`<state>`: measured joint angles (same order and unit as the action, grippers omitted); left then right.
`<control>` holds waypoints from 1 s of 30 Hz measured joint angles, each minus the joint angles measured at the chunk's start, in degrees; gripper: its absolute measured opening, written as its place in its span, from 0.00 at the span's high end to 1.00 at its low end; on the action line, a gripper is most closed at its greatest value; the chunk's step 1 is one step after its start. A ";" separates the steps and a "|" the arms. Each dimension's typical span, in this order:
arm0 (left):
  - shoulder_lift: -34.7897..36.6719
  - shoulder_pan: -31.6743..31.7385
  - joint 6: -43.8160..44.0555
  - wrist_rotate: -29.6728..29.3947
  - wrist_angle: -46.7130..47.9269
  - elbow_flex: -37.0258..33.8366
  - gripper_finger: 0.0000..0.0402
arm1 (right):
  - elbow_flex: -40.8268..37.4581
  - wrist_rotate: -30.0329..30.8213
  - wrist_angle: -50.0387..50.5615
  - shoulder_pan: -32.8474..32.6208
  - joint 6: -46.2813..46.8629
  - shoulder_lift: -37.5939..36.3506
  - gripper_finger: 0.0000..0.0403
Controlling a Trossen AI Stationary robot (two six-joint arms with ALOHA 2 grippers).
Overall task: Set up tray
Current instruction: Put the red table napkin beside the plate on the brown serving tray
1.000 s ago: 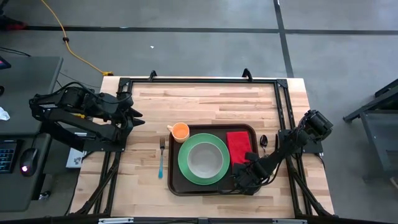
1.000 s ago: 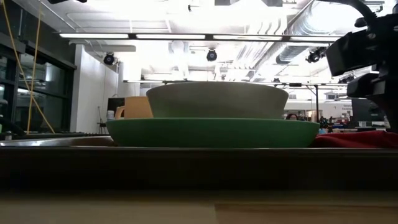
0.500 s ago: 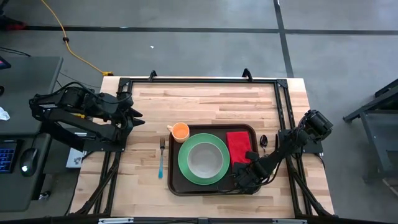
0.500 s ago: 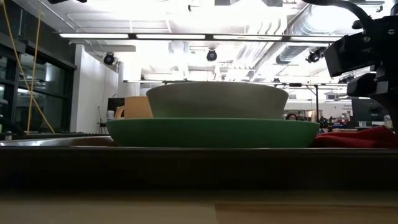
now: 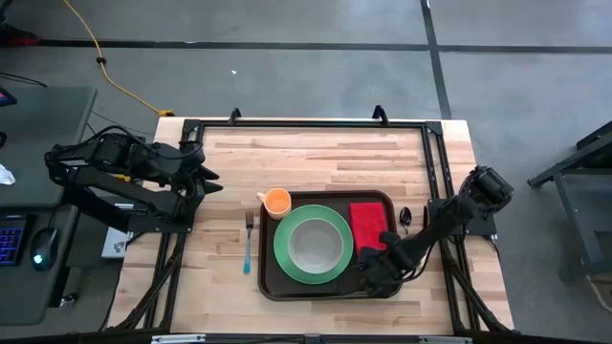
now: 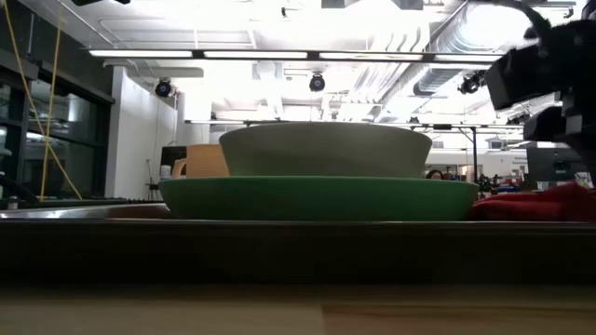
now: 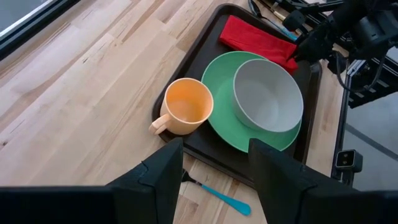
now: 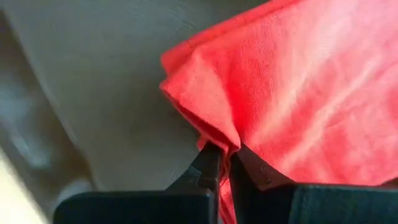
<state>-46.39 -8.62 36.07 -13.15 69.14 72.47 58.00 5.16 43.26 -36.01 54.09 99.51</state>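
On the wooden surface (image 5: 325,158) over grey floor, the tray (image 5: 271,284) lies beneath the right gripper (image 8: 224,151), which pinches the red napkin (image 5: 365,222).

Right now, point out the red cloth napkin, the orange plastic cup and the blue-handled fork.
Red cloth napkin (image 5: 364,225), high view, middle of the cloth.
Orange plastic cup (image 7: 187,106), left wrist view, inside of the cup.
Blue-handled fork (image 5: 248,247), high view, on the handle.

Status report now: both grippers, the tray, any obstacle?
Right gripper shut on red cloth napkin. Left gripper open, parked beside table. Dark brown plastic tray holds green plate, grey bowl. No obstacle seen.
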 joint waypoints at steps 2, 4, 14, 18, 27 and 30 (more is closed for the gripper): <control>0.00 -0.01 0.00 0.00 0.00 0.00 0.47 | -0.01 0.14 0.46 -0.02 0.12 -1.23 1.00; 0.00 -0.01 0.00 0.00 0.00 0.00 0.47 | 0.04 0.58 1.22 -0.04 0.14 -2.18 1.00; 0.02 0.00 -0.01 0.00 0.01 0.00 0.47 | 0.12 3.11 3.65 -0.01 2.59 -4.98 1.00; 0.02 0.00 0.00 0.00 0.02 0.00 0.47 | 0.13 2.87 3.69 -0.04 4.41 -5.01 1.00; 0.02 0.00 -0.02 0.00 0.04 0.00 0.47 | 0.21 3.13 2.20 -0.02 8.34 -7.69 1.00; 0.02 0.00 -0.02 0.00 0.17 0.00 0.47 | 0.21 3.48 2.43 0.00 9.03 -8.97 1.00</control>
<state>-46.37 -8.62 36.05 -13.15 69.31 72.47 58.22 8.64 45.69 -36.01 63.13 90.53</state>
